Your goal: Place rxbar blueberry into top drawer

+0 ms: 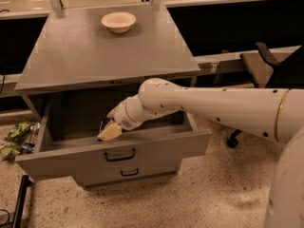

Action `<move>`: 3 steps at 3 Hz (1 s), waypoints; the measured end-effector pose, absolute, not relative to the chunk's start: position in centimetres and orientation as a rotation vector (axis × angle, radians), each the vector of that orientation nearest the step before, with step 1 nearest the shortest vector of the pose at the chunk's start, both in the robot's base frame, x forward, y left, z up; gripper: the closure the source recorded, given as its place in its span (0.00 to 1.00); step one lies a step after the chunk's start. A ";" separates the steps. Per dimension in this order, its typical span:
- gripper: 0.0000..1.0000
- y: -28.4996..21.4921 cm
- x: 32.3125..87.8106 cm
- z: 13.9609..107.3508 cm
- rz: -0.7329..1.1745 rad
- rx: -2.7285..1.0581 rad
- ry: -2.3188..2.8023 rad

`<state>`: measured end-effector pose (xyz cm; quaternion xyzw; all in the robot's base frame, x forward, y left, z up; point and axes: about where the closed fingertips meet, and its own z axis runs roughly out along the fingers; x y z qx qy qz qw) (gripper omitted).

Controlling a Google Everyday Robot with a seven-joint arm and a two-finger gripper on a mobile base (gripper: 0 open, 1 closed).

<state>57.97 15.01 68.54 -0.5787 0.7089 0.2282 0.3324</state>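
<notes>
The top drawer (161, 147) of the grey cabinet stands pulled open, with a dark loop handle (119, 155) on its front. My white arm reaches from the right down into it. My gripper (109, 131) is low inside the drawer, left of centre, close behind the drawer front. A small dark piece of the rxbar blueberry (103, 125) shows at the upper left of the tan fingers (112, 132), which look closed on it. Most of the bar is hidden by the gripper.
A cream round bowl (118, 21) sits at the back of the cabinet top (95, 56). The shallower lower drawer (129, 173) is closed. Green wrappers (16, 136) lie on the floor at the left. An office chair (266, 65) stands at the right.
</notes>
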 end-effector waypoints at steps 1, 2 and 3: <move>1.00 14.5 58.1 68.2 0.540 -1.502 1.855; 0.81 14.0 58.2 67.7 0.531 -1.457 1.867; 0.58 13.7 58.7 67.5 0.521 -1.429 1.869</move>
